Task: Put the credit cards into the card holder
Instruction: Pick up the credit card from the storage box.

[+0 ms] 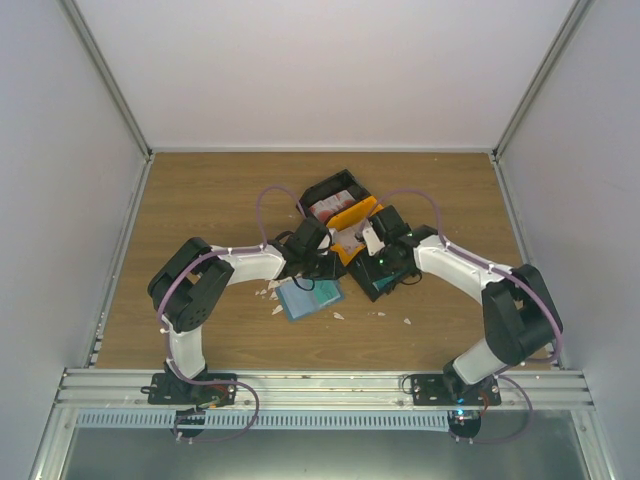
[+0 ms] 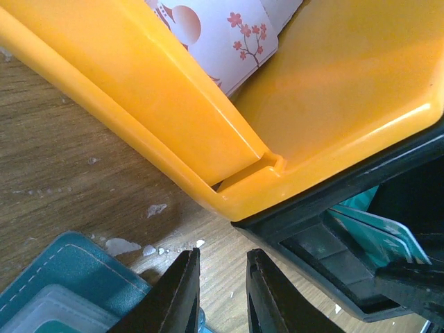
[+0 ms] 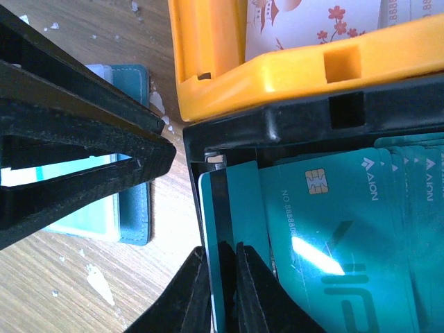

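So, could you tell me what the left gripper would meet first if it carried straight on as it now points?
Probably the corner of the tray, where orange meets black; only bare table lies between it and the left gripper. Depth is unclear, so it might touch the table first.

Bright, even light (some glare)

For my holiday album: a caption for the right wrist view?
End effector pinches a teal card in the black tray.
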You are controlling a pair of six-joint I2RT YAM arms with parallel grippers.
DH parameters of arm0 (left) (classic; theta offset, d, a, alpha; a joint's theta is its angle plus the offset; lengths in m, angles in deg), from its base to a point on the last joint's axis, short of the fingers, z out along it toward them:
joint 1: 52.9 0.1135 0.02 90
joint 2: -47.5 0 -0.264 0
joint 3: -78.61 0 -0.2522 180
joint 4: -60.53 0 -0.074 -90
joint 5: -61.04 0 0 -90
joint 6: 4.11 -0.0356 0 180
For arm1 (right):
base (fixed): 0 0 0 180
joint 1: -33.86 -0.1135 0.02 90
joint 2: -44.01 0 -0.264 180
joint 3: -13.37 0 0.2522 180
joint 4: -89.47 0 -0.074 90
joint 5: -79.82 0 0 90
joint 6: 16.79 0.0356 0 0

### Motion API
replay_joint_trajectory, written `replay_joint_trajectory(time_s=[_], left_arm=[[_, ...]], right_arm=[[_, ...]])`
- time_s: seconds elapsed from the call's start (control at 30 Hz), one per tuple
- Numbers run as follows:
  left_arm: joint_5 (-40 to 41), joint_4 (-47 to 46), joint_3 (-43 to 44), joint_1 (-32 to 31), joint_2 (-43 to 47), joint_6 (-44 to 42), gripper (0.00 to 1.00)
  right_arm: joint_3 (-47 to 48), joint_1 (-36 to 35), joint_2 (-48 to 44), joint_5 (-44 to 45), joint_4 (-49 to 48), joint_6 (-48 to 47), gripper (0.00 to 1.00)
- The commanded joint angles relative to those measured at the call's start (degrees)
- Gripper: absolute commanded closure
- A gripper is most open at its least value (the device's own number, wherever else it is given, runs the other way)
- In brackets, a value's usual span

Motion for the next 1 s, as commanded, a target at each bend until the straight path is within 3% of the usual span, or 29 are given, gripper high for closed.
replay_joint_trajectory(time_s=[0.0,0.63,0.8,0.97], left_arm=[[0.8,-0.9,0.8,0.3,-0.6,-0.6,0.77],[0.8,-1.1,0.8,0.3,0.0,-0.5,0.77],[0.6,-2.7,-0.2,0.3,1.3,-0.1,0.76],[-0.9,-7.3,-2.0,0.3,4.6,0.4,0.63]], right_arm=[[-0.7,-0.3,-2.2,-1.2,0.7,0.4,0.89],[-0.8,-0.3,-5.5,-0.1,2.5,1.3,0.99],[-0.6,0.1,-6.5,6.6,2.4,3.0,1.00],[-0.7,3.6,-9.7,8.2,-0.5,4.6,0.99]])
